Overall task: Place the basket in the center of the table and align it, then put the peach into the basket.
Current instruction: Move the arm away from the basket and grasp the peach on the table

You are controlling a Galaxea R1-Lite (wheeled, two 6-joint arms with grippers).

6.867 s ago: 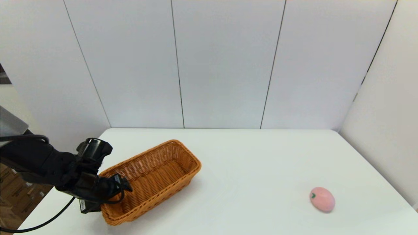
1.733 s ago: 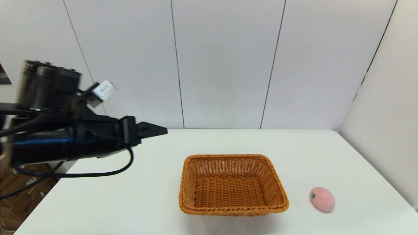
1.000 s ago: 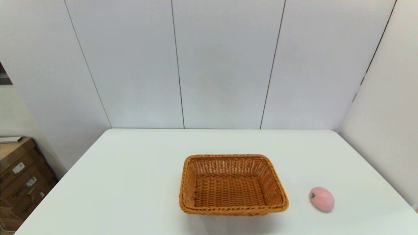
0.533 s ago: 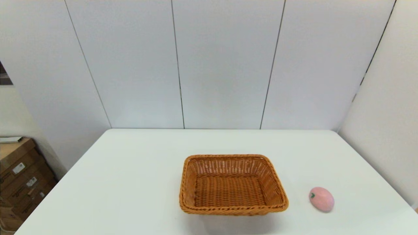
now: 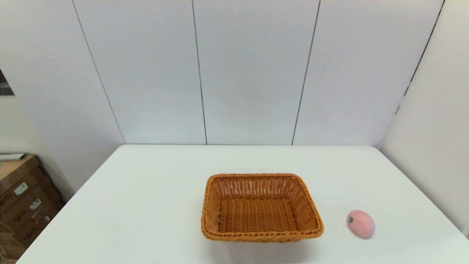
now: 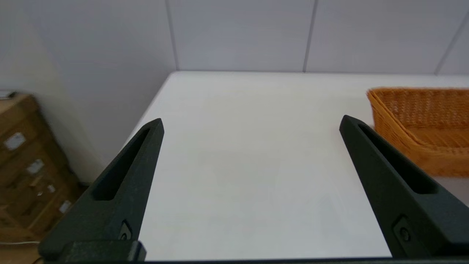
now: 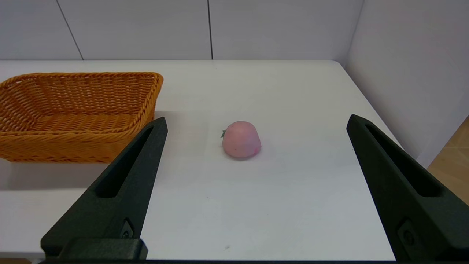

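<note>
The orange-brown wicker basket (image 5: 261, 207) stands empty near the middle of the white table (image 5: 146, 205), its long sides square to the table's front edge. The pink peach (image 5: 361, 223) lies on the table to the basket's right, a short gap away. Neither arm shows in the head view. My left gripper (image 6: 251, 124) is open over the table's left part, with the basket (image 6: 421, 121) off to its right. My right gripper (image 7: 256, 123) is open and low near the front edge, with the peach (image 7: 241, 139) ahead between its fingers' lines and the basket (image 7: 77, 110) to its left.
Cardboard boxes (image 5: 22, 190) stand on the floor beyond the table's left edge. White wall panels close off the back, and a wall (image 5: 432, 139) runs along the right side.
The left arm pulled the basket from the left to the middle, turned it square, let go and drew back out of the head view. In the last second nothing has moved.
</note>
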